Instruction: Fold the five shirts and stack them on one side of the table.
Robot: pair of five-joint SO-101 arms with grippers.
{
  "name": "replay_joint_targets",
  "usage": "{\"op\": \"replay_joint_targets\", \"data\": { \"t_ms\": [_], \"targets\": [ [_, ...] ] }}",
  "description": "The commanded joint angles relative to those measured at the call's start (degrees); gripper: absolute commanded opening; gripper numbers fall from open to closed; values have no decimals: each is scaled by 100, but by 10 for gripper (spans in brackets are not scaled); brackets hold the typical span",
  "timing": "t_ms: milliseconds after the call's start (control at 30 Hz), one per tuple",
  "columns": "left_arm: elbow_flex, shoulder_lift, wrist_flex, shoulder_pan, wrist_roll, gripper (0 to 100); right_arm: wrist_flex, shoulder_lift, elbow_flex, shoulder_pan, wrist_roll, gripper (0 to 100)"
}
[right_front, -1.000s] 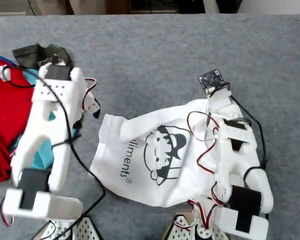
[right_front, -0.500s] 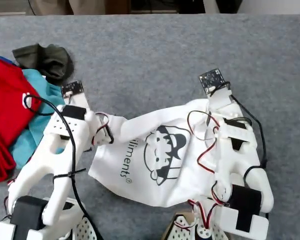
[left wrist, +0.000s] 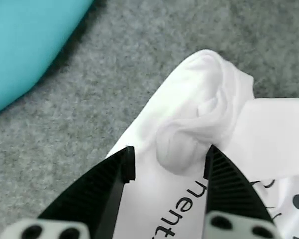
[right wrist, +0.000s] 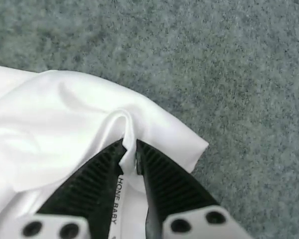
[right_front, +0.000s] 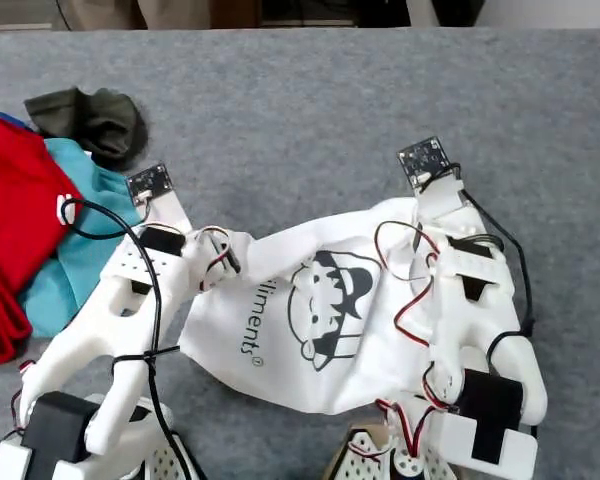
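Shirts lie on a grey table (right_front: 310, 90), five of them to be seen. The white shirt (right_front: 320, 330), printed with a cartoon figure and some lettering, is spread out near the middle of the table, rumpled along its far edge. The left gripper (left wrist: 169, 162) is at the far left corner of that shirt, its jaws spread on either side of a small bunched-up fold of white cloth; whether they touch the cloth cannot be told. The right gripper (right wrist: 130, 149) is at the far right corner, its jaws pressed together on a thin raised fold of the white shirt. At the left edge of the table a red shirt (right_front: 10, 230) lies over a teal shirt (right_front: 65, 280), both crumpled. A dark green shirt (right_front: 90, 120) sits bunched just beyond them, on the far side, touching the teal one.
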Motion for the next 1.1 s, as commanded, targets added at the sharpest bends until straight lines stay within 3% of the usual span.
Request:
{"op": "replay_joint_targets", "data": {
  "t_ms": [0, 267, 733, 900, 1067],
  "targets": [
    [-105, -180, -88, 97, 105, 224, 44, -22, -259, 92, -62, 1],
    [-158, -180, -448, 97, 79, 55, 44, -22, -259, 101, -70, 1],
    [-290, -233, -378, 62, 79, 19, 44, -22, -259, 110, -70, 1],
    [-1495, -242, 598, 44, 62, 17, 141, -180, -295, 136, -79, 1],
    [-3710, -180, 2048, 44, -404, 17, 1319, -1446, -945, 242, -404, 1]
  ]
}}
